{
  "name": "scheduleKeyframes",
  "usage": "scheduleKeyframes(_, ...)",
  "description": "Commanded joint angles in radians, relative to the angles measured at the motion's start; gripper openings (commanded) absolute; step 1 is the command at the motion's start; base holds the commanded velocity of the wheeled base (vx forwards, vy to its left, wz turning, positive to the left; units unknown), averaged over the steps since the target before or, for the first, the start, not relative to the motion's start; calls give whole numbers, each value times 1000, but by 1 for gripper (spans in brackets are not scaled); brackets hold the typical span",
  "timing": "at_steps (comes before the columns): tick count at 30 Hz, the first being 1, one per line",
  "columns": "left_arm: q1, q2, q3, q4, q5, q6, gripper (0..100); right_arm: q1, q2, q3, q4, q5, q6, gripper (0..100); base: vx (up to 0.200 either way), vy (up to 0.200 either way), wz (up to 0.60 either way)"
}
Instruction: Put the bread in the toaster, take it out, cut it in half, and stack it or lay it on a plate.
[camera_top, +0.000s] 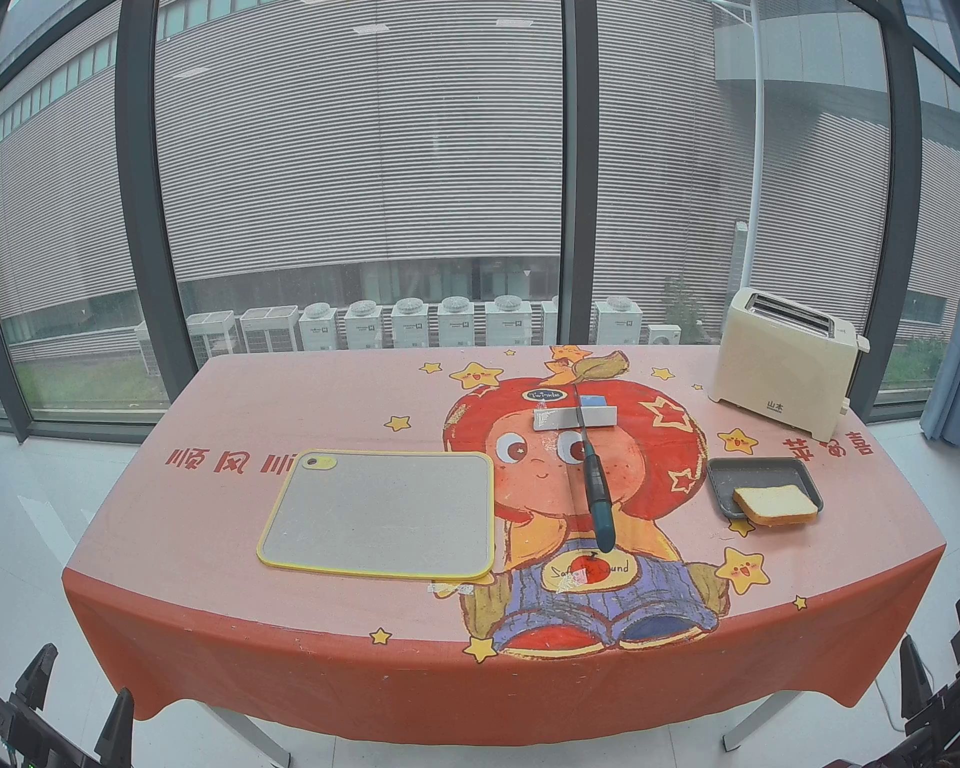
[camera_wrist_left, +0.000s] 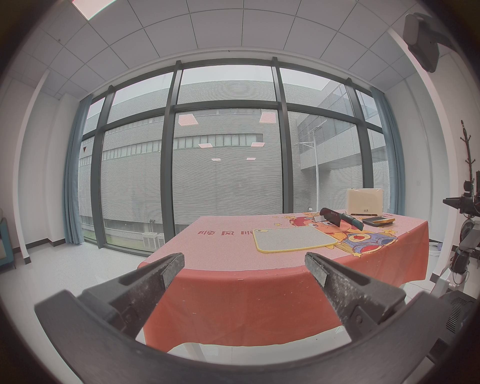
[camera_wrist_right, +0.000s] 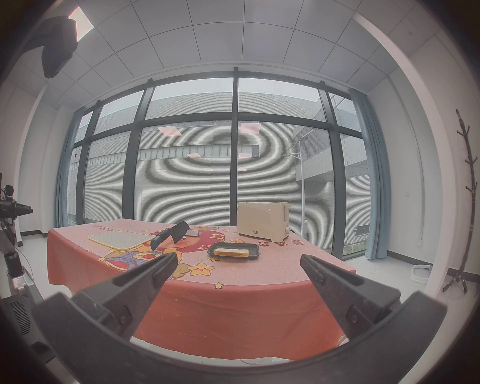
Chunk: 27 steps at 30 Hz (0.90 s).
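The bread (camera_top: 775, 503) lies on the dark plate (camera_top: 722, 478) just in front of the toaster (camera_top: 787, 360), handy for loading. The knife (camera_top: 597, 490) waits beside the cutting board (camera_top: 380, 512). The left hand (camera_wrist_left: 243, 264) and the right hand (camera_wrist_right: 237, 264) hang short of the bench (camera_top: 300, 400), both spread wide and empty.

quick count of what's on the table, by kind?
toaster: 1
bread slice: 1
dark tray: 1
knife: 1
knife rest: 1
cutting board: 1
Total: 6
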Motion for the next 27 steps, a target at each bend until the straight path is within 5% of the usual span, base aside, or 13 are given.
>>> scheduleKeyframes(1, -1, 1, 18, 0, 0, 0, 100, 0, -4, 18, -1, 0, 0, 100, 0, 0, 0)
scheduleKeyframes(27, -1, 1, 18, -1, 0, 0, 100, 0, -4, 18, -1, 2, -3, 100, 0, 0, 0)
